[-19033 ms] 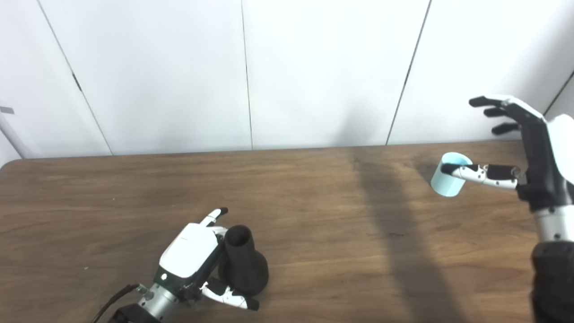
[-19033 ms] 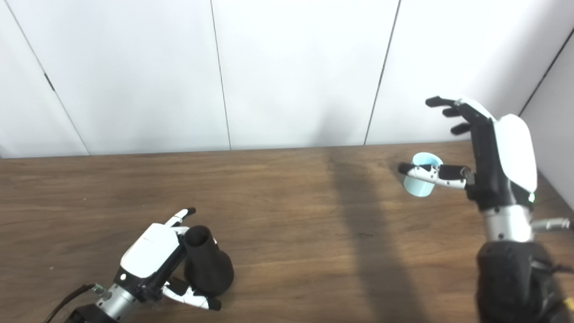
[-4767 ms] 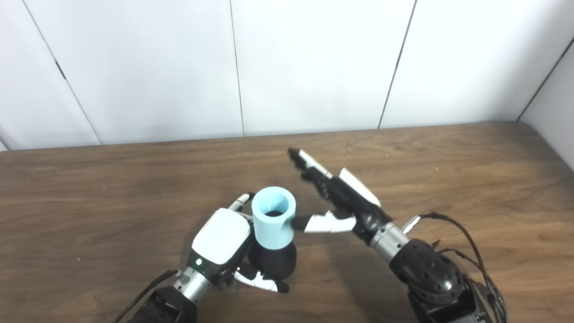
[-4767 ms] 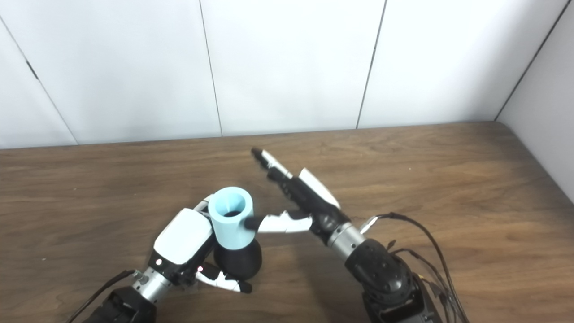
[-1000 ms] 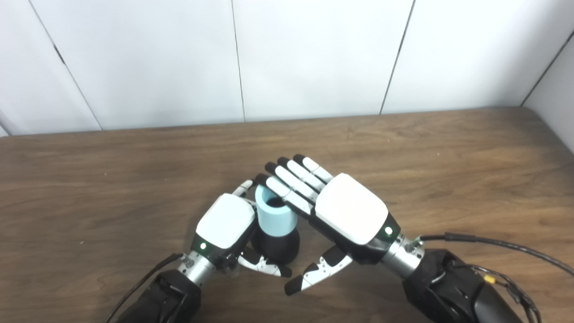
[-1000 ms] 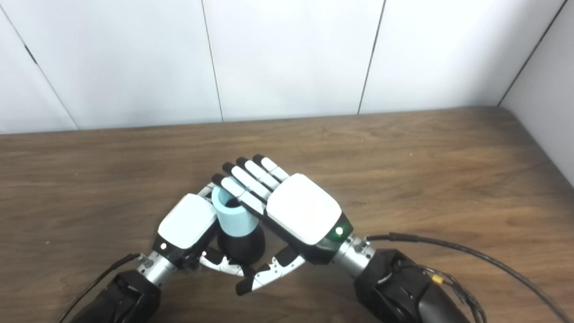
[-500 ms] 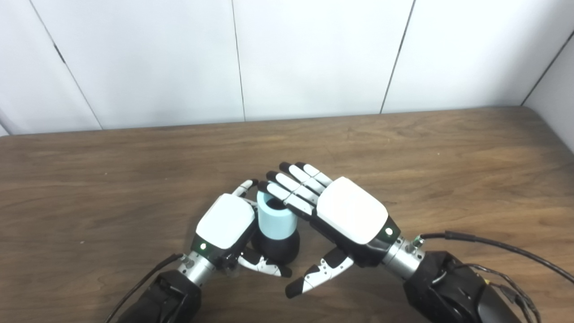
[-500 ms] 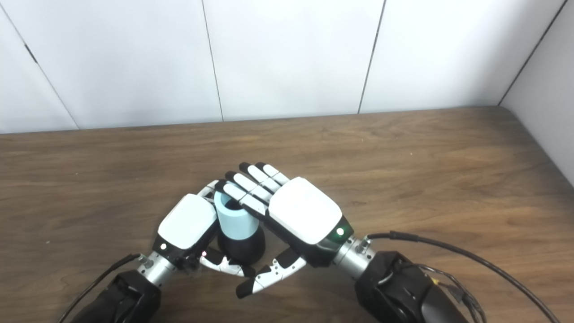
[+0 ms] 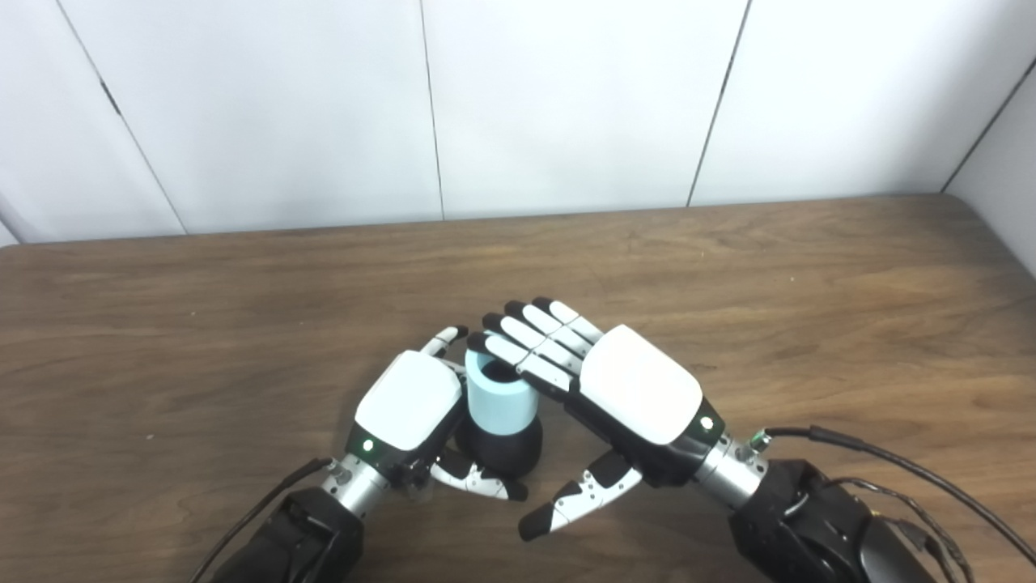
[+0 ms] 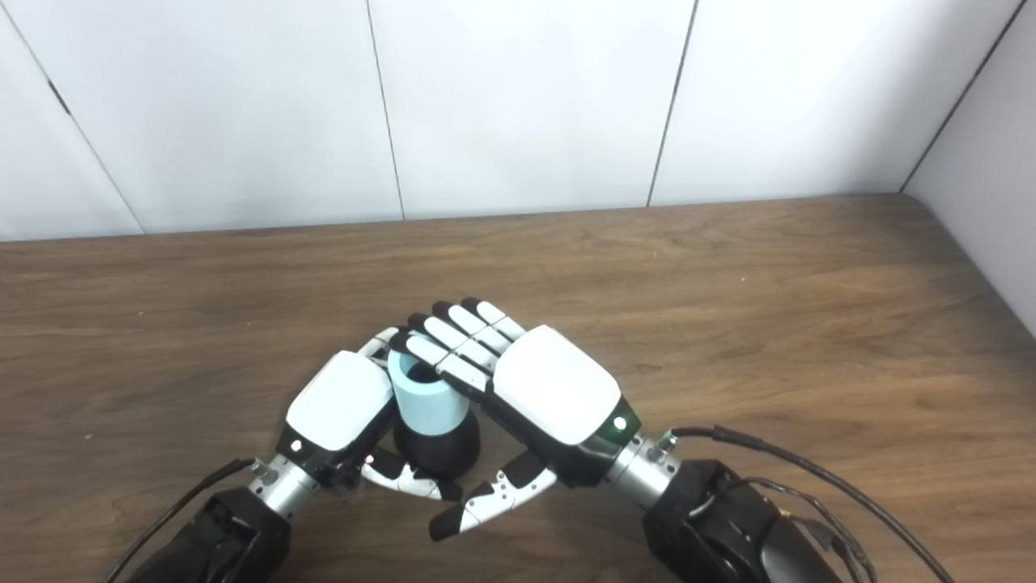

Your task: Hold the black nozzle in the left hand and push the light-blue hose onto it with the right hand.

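Pressing flat-fingered, our right hand (image 9: 615, 389) bears on the short light-blue plastic hose (image 9: 500, 402) sleeving the flared black nozzle (image 9: 499, 447) clamped upright in our left hand (image 9: 409, 409) on the wooden table (image 9: 809, 283) — an off-centre push could cock the hose.

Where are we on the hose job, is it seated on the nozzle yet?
Done: the hose stands over the nozzle, only its flared base showing. In hand: the left hand grips the nozzle on the table; the right hand lies flat with fingers across the hose's rim, pressing. Left: finish the push; I can't tell whether it's fully seated.
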Controlling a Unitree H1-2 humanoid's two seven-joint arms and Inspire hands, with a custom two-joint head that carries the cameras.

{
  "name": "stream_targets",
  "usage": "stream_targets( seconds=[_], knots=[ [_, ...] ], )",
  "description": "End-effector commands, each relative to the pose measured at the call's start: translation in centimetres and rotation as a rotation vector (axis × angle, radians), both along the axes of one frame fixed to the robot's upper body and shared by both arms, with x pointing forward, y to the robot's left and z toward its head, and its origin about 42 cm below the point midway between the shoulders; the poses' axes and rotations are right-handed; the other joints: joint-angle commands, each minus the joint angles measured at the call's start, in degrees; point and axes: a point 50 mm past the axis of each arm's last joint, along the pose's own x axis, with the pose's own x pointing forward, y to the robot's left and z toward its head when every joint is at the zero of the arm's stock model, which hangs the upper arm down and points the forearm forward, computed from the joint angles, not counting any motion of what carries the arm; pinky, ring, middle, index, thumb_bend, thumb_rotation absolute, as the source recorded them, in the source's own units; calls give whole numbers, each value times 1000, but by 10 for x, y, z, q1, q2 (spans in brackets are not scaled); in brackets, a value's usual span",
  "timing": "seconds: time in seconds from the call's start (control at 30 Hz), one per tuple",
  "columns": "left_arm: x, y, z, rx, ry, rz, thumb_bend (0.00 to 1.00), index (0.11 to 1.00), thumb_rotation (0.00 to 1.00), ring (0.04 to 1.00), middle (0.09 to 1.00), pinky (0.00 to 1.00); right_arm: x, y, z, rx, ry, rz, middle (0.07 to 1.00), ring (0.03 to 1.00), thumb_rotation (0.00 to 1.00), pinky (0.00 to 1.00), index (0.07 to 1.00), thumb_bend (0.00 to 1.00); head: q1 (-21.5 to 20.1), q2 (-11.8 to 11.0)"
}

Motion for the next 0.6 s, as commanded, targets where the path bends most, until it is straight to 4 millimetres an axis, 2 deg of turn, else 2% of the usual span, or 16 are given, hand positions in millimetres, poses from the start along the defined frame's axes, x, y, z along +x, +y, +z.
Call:
stream_targets(
  seconds=[0.0,0.1,0.2,0.57],
  knots=[
    [-30,5,-46,169,177,-49,518,529,0,531,433,898,-13,-5,-33,-149,134,58,927,991,950,992,864,823,0,0],
    [-30,5,-46,180,170,-48,519,527,0,536,436,907,-12,-4,-26,-122,133,39,982,999,913,999,934,826,0,0],
    [-30,5,-46,188,172,-51,519,527,0,541,438,916,-10,-2,-19,-94,123,19,999,1000,874,991,974,841,0,0],
    [-29,5,-48,198,169,-54,518,528,0,539,433,906,-3,0,5,8,122,-68,1000,1000,857,1000,1000,878,-1,-3]
  ],
)
